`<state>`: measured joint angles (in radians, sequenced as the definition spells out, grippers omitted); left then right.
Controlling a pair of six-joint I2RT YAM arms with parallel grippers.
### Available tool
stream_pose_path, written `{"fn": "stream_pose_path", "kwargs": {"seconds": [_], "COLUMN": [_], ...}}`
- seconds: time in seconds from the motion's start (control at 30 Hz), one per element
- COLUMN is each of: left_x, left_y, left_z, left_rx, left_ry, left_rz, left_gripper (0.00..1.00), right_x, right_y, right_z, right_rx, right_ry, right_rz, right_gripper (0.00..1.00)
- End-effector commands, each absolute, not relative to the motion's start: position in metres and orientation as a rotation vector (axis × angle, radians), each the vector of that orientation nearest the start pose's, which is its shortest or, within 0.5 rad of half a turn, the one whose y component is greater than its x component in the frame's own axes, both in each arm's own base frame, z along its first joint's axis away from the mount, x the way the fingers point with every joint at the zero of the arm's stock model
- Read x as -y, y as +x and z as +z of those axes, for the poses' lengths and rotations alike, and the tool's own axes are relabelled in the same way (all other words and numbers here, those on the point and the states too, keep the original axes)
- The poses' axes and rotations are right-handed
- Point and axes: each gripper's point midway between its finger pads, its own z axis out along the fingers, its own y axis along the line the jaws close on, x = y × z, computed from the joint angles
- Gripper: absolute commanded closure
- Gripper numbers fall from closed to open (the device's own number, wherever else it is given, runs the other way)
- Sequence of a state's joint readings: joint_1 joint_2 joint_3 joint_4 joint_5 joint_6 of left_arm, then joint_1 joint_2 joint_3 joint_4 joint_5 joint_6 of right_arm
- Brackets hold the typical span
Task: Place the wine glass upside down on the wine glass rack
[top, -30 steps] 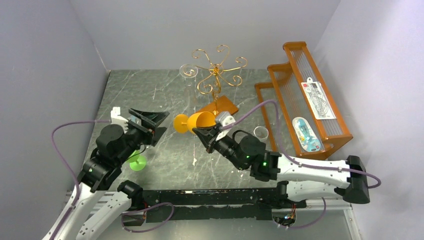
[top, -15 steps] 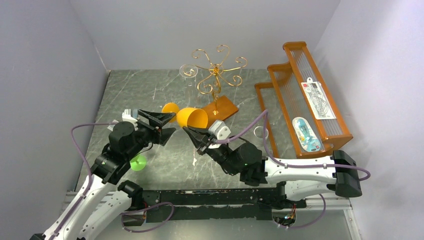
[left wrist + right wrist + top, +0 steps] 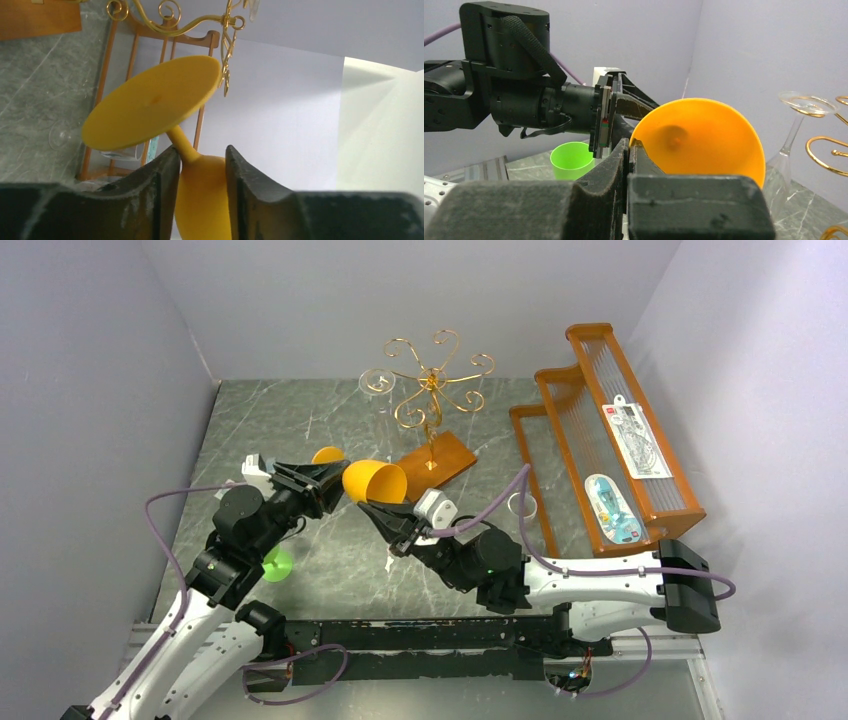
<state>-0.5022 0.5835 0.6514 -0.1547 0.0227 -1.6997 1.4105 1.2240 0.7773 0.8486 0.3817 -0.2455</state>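
Note:
An orange wine glass (image 3: 375,481) hangs on its side above the table, foot to the left and open bowl to the right. My right gripper (image 3: 378,510) is shut on the bowl's rim, the wall pinched between its fingers (image 3: 629,150). My left gripper (image 3: 336,487) comes in from the left. In the left wrist view its fingers (image 3: 165,170) press both sides of the wine glass (image 3: 150,107) where the stem meets the bowl. The wine glass rack (image 3: 430,390), gold scroll wire on a brown wooden base, stands behind; its arms (image 3: 190,22) show above the foot.
A clear glass (image 3: 377,380) hangs upside down from the rack's left arm. A green cup (image 3: 275,564) stands near the left arm. An orange slatted shelf (image 3: 610,440) holding packaged items fills the right side, with a small clear glass (image 3: 522,505) beside it.
The right gripper carried the orange glass left and slightly toward the back. The left gripper moved to meet it and its wide jaws closed in on the stem end of the bowl.

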Motion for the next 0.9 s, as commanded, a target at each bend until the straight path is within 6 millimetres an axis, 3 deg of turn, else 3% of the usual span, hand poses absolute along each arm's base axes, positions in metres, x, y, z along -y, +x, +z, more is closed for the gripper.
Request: {"fn": "stream_pose_path", "kwargs": {"seconds": [0.0, 0.17, 0.3, 0.6, 0.7, 0.87], "left_x": [0.177, 0.185, 0.191, 0.179, 0.179, 0.178], "left_y": [0.234, 0.239, 0.235, 0.235, 0.235, 0.234], "left_z": [0.337, 0.335, 0.356, 0.365, 0.363, 0.371], "left_rx": [-1.545, -1.543, -1.452, -1.346, -1.357, -1.334], "left_ry": [-1.065, -1.064, -0.938, -0.929, -0.963, -0.948], "left_rz": [-1.663, -1.707, -1.819, -1.824, -1.832, -1.845], "left_gripper": [0.65, 0.81, 0.95, 0.95, 0.75, 0.7], "right_x": [-0.39, -0.392, -0.395, -0.382, -0.38, -0.384], "right_y": [0.127, 0.116, 0.11, 0.103, 0.098, 0.087], "right_z": [0.371, 0.367, 0.361, 0.36, 0.36, 0.356], "right_rx": [-1.016, -0.984, -0.982, -0.967, -0.935, -0.901], "right_ry": [-0.649, -0.695, -0.74, -0.738, -0.756, -0.832], "right_rz": [0.856, 0.9, 0.918, 0.956, 0.967, 0.983], "right_gripper": [1.0, 1.0, 1.0, 1.0, 1.0, 1.0]}}
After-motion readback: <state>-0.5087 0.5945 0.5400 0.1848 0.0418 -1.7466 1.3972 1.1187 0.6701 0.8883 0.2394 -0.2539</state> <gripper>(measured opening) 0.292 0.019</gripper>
